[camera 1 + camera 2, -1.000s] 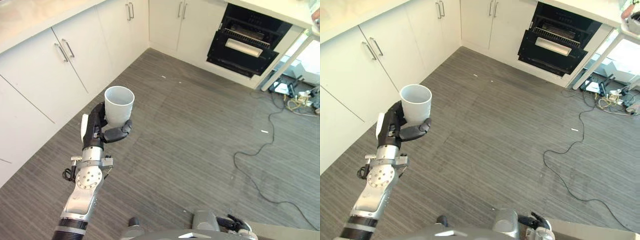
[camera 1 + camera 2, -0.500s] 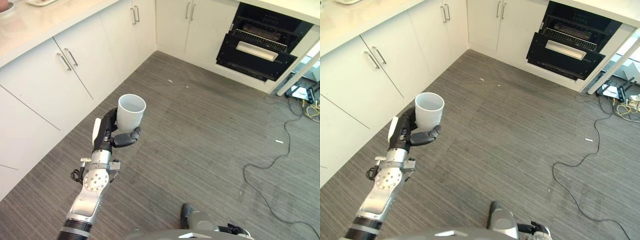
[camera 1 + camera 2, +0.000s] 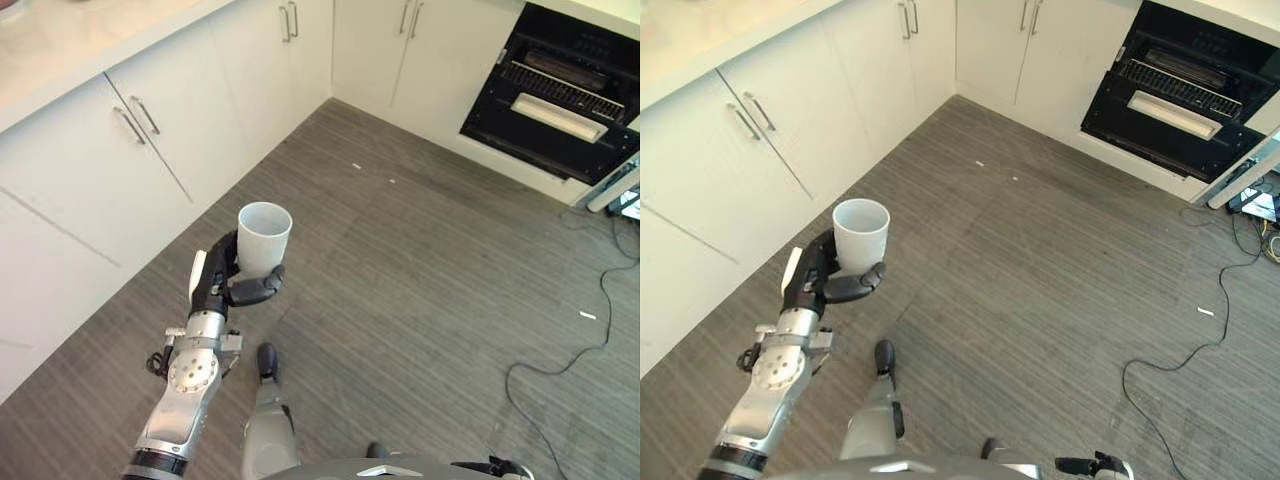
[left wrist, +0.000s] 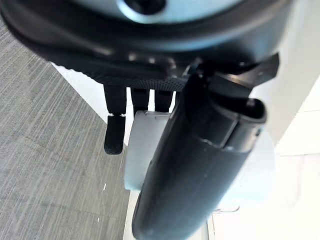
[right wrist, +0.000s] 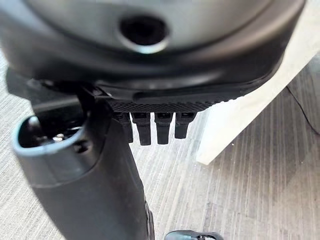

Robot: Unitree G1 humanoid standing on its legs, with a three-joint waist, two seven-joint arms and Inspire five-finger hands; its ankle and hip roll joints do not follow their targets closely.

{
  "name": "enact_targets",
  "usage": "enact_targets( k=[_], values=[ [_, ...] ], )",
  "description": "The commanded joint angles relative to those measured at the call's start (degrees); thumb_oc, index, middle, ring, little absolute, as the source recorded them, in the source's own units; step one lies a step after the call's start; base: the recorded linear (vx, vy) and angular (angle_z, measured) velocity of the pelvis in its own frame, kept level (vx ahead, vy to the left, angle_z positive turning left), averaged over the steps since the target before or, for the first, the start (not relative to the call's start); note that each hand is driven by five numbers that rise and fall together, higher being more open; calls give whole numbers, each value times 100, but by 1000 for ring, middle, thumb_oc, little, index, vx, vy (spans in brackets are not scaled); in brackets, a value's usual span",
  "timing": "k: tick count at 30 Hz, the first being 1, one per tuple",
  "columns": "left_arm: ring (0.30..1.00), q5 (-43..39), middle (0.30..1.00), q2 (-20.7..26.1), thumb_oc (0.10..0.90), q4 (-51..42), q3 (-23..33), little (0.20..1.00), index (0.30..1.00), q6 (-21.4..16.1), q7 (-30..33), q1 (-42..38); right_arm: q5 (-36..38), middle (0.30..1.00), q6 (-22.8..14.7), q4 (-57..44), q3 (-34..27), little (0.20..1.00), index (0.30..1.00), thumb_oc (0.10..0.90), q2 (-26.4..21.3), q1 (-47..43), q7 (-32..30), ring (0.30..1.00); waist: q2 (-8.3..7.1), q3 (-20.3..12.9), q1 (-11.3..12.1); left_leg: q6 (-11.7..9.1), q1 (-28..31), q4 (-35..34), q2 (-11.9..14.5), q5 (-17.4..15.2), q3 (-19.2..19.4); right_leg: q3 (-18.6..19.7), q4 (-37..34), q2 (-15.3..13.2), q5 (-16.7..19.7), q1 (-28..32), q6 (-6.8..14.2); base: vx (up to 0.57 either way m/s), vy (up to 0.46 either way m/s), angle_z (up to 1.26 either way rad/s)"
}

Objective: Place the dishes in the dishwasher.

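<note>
Whole view is shifted against the earlier frames: the white cabinets point(image 3: 110, 150) along the left sit closer, and the open dishwasher point(image 3: 555, 110) at the far right has slid toward the frame's edge. This is read as camera movement, not movement of things. The dishwasher is well apart across the grey floor point(image 3: 420, 270).

The white cup point(image 3: 264, 238) is held upright, mouth up, above the floor at near left, its place in the grasp unchanged. The left hand point(image 3: 222, 283) is clamped round its lower body, thumb across the front.

The right hand point(image 5: 150, 125) is seen at its wrist camera, fingers hanging straight, nothing held.

Judgement: carry phase; placing not yet begun.
</note>
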Motion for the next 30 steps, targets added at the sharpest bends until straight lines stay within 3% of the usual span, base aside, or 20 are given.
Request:
enact_targets(
  k=[1,2,3,4,6,7,8,9,10,12,13,15,16,17,22,24,30],
  values=[
    [300,-22,300,331,400,-1220,315,300,300,-614,109,-517,-64,900,-66,-84,155,900,900,800,108,35,12,900,-117,-351,17,-197,-29,29,270,-213,64,-35,673,-233,231,21,402,366,291,-74],
    [300,127,300,515,400,-1247,166,300,300,-537,68,-668,10,900,-76,-152,157,900,900,800,209,-8,38,900,-240,-348,-71,61,362,-34,-39,-505,76,147,1982,-397,977,-607,587,306,300,-25],
    [300,203,300,569,400,-1253,63,300,300,-515,46,-754,82,900,-96,-198,146,900,900,800,291,-17,35,900,-209,-353,-103,179,565,-85,-95,-627,161,395,2735,-358,1536,-966,691,443,430,-20],
    [300,217,300,636,400,-1320,-27,300,300,-509,2,-813,138,900,-117,-286,162,900,900,800,349,-32,39,900,-110,-248,-262,285,809,-86,-109,-795,105,559,3683,-213,1839,-1294,759,354,382,-20],
    [300,238,300,658,400,-1293,-208,300,300,-450,-72,-903,124,900,-106,-396,241,900,900,800,403,-47,59,900,168,-59,-461,412,1121,-86,-12,-997,-59,743,5013,228,1719,-2190,766,335,296,12],
    [300,238,300,656,400,-1292,-209,300,300,-450,-72,-904,124,900,-105,-396,240,900,900,800,402,-47,59,900,175,-66,-454,410,1113,-86,-4,-996,-54,746,5012,236,1724,-2202,764,279,230,49],
    [300,281,300,660,400,-1225,-285,300,300,-461,-87,-931,83,900,-118,-475,287,900,900,800,409,-101,52,900,240,39,-559,450,1253,-86,-40,-1075,-105,658,5283,334,1650,-2576,715,418,276,45],
    [300,359,300,683,400,-1191,-355,300,300,-448,-119,-942,56,900,-122,-556,321,900,900,800,415,-140,8,900,277,119,-745,463,1522,-86,-146,-1253,-22,328,4936,61,1554,-3038,581,420,276,23],
    [300,359,300,682,400,-1191,-354,300,300,-448,-119,-941,56,900,-122,-557,322,900,900,800,415,-139,7,900,275,121,-752,463,1524,-86,-149,-1253,-28,323,4938,56,1549,-3033,582,582,191,-3],
    [300,145,300,595,400,-1041,-366,300,300,-453,-184,-837,28,900,-106,-548,325,900,900,800,437,-126,0,900,102,82,-887,387,1826,-86,-441,-1562,81,-190,3017,-288,1397,-3207,439,577,-17,4],
    [300,100,300,590,400,-972,-361,300,300,-440,-228,-809,-41,900,-65,-490,334,900,900,800,459,-82,8,900,43,42,-955,321,1961,-86,-502,-1710,19,-440,1767,-304,1414,-3020,436,499,-108,33],
    [300,202,300,623,400,-931,-340,300,300,-377,-285,-728,-151,900,0,-370,301,900,900,800,466,-52,-43,900,-8,-20,-961,245,2103,-86,-499,-1872,5,-900,520,-269,1571,-2767,512,327,-80,31],
    [300,203,300,623,400,-933,-340,300,300,-376,-285,-727,-151,900,0,-370,302,900,900,800,466,-51,-44,900,-4,-14,-968,243,2110,-86,-493,-1873,-1,-911,490,-261,1586,-2743,512,279,-61,33],
    [300,360,300,670,400,-1025,-380,300,300,-412,-413,-666,-175,900,58,-195,274,900,900,800,510,26,-21,900,-42,-121,-922,251,2196,-86,-531,-2013,-42,-645,239,-188,1551,-2457,518,175,-36,26],
    [300,421,300,571,400,-1063,-265,300,300,-437,-458,-481,-275,900,130,-83,290,900,900,800,447,8,36,900,-109,-306,-824,285,2403,-86,-666,-2086,-16,-654,76,-206,1785,-2214,494,179,-53,14],
    [300,136,300,497,400,-1119,-219,300,300,-440,-492,-364,-105,900,93,-195,127,900,900,800,252,-45,29,900,-10,-389,-850,272,2510,-86,-655,-2077,-54,-594,63,-124,1801,-2059,404,228,-74,-35],
    [300,84,300,468,400,-1062,-294,300,300,-364,-510,-386,173,900,38,-297,38,900,900,800,204,-121,39,900,96,-485,-867,223,2567,-86,-587,-2113,-30,-592,46,-31,1661,-1907,342,95,-31,-4]
  ],
)
